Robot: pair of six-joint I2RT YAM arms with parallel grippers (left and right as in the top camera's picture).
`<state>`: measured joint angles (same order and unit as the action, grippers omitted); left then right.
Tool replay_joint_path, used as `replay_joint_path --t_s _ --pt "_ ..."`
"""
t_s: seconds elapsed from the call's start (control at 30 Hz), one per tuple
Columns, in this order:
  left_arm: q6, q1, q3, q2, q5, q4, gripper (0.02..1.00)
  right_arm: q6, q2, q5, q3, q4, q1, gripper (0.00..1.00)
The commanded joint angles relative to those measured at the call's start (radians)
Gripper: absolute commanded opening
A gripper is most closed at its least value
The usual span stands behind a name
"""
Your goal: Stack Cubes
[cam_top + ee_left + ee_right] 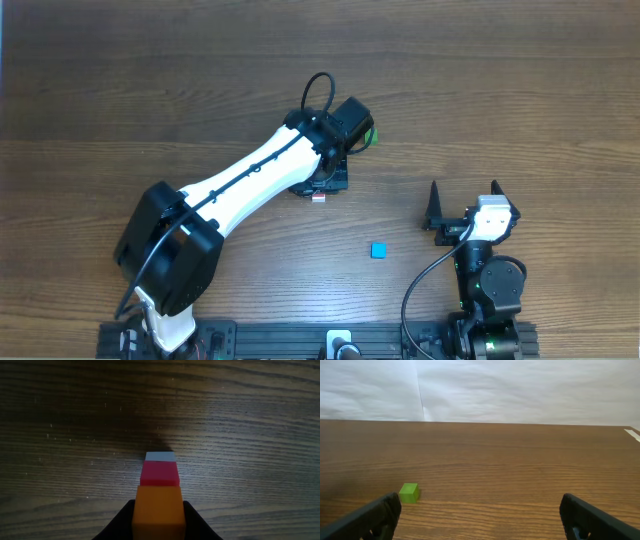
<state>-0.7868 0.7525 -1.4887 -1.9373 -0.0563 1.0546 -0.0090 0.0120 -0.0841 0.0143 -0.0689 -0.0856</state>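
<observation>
My left gripper is shut on an orange cube. The orange cube sits on top of a red cube, and a white cube shows just under the red one, all three in one stack. From above, the left gripper sits near the table's middle with a bit of red and white peeking from under it. A blue cube lies alone nearer the front. A green cube sits just beyond the left wrist. My right gripper is open and holds nothing, at the right.
The wooden table has free room at the back, the left and the far right. A white wall stands beyond the table's far edge. The left arm slants across the table's centre-left.
</observation>
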Motion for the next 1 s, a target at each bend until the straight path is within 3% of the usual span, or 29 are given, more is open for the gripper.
replay_joint_path --t_s 0.03,0.4,0.67,0.8,0.87,0.93,1.0 --pt "-0.010 0.002 -0.014 0.009 0.002 0.001 0.211 -0.007 -0.006 0.009 -0.009 0.002 0.006 0.991" --pt "-0.010 0.002 -0.014 0.009 0.002 0.001 0.336 -0.007 -0.006 0.009 -0.009 0.002 0.006 0.991" --pt "-0.007 0.002 -0.014 0.009 0.002 0.001 0.356 -0.007 -0.006 0.009 -0.009 0.002 0.006 0.993" --pt "-0.006 0.002 -0.014 0.009 0.002 0.001 0.535 -0.007 -0.006 0.009 -0.009 0.002 0.006 0.993" --pt "-0.006 0.002 -0.014 0.009 0.002 0.000 0.678 -0.007 -0.006 0.009 -0.009 0.002 0.006 0.991" --pt "-0.006 0.002 -0.014 0.012 -0.012 -0.003 0.998 -0.007 -0.006 0.009 -0.009 0.002 0.006 0.993" --pt "-0.006 0.002 -0.014 0.027 -0.021 -0.008 0.998 -0.007 -0.006 0.009 -0.009 0.002 0.006 0.991"
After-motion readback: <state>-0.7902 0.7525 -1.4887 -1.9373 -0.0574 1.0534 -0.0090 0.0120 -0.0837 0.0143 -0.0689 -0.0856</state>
